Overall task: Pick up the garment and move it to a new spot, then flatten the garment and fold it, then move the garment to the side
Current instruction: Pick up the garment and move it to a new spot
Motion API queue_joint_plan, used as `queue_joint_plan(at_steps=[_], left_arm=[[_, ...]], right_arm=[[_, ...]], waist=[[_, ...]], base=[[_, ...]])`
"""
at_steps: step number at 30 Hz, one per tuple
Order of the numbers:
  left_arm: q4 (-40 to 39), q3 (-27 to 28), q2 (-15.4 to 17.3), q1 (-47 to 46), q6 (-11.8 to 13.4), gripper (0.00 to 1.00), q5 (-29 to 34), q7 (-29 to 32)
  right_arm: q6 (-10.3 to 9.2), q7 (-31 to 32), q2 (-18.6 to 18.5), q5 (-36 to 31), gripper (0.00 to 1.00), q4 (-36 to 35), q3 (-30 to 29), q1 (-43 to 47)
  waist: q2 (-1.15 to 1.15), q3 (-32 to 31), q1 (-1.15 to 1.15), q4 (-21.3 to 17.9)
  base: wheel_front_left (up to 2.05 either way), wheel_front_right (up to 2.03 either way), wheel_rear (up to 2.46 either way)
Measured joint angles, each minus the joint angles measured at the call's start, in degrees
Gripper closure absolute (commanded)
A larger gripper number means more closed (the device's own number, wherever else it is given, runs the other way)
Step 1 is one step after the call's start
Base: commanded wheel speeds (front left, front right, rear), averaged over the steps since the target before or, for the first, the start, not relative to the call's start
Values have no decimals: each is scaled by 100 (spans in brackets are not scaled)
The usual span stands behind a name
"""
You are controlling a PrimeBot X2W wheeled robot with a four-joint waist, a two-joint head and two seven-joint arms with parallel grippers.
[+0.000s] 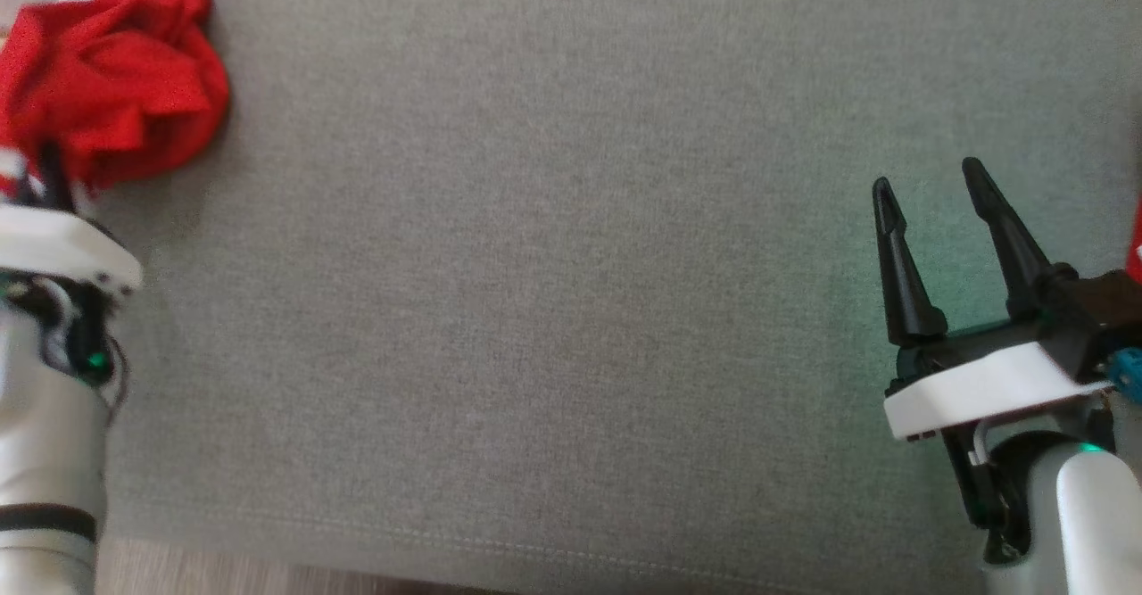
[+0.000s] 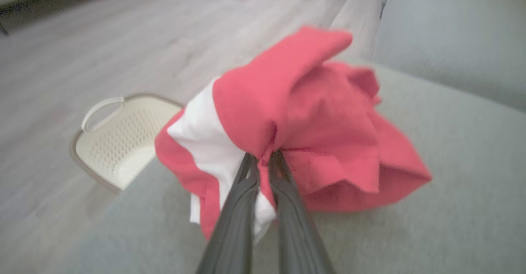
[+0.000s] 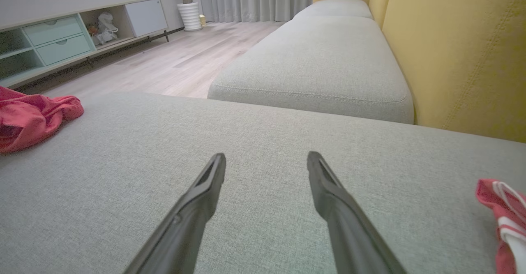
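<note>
The garment is a crumpled red piece with a white stripe, bunched at the far left of the grey sofa cushion. My left gripper is shut on a fold of the garment, its tips buried in the cloth. In the head view only the left gripper's tips are hidden under the red fabric. My right gripper hovers open over the right side of the cushion with nothing between its fingers. In the right wrist view the right gripper points across bare cushion, with the garment far to the left.
A second red-and-white cloth lies at the cushion's right edge, just beside my right gripper. A cream perforated basket stands on the wooden floor beyond the cushion's left end. A yellow backrest and a further seat cushion lie ahead.
</note>
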Motion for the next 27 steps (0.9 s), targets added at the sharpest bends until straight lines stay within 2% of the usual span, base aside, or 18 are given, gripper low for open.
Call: queue_joint_plan(at_steps=[3, 7, 14, 15, 22, 27], left_arm=[[-756, 165, 45, 233, 126, 100, 176, -8], [-1680, 330, -5, 993, 264, 100, 359, -8], [-3252, 288, -118, 2308, 535, 100, 572, 47], [-3252, 288, -118, 2308, 535, 100, 572, 47], [-5237, -54, -213, 3665, 829, 100, 746, 751], [-6216, -431, -394, 4288, 883, 100, 805, 1143]], right_arm=[[0, -104, 1, 93, 0, 114, -99, 16], [0, -224, 2, 194, 0, 258, -187, 70], [0, -385, 11, 396, 0, 558, -247, 512], [0, -385, 11, 396, 0, 558, -247, 512], [0, -454, 16, 498, 0, 645, -183, 790], [0, -456, 19, 591, 0, 644, -161, 861]], waist=[[0, -230, 0, 10], [0, -601, 0, 14], [0, -1341, -1, -24], [0, -1341, -1, -24], [0, -1948, -1, -202], [0, -2077, -1, -495]], base=[[0, 0, 0], [0, 0, 0], [0, 0, 0], [0, 0, 0], [0, 0, 0], [0, 0, 0]])
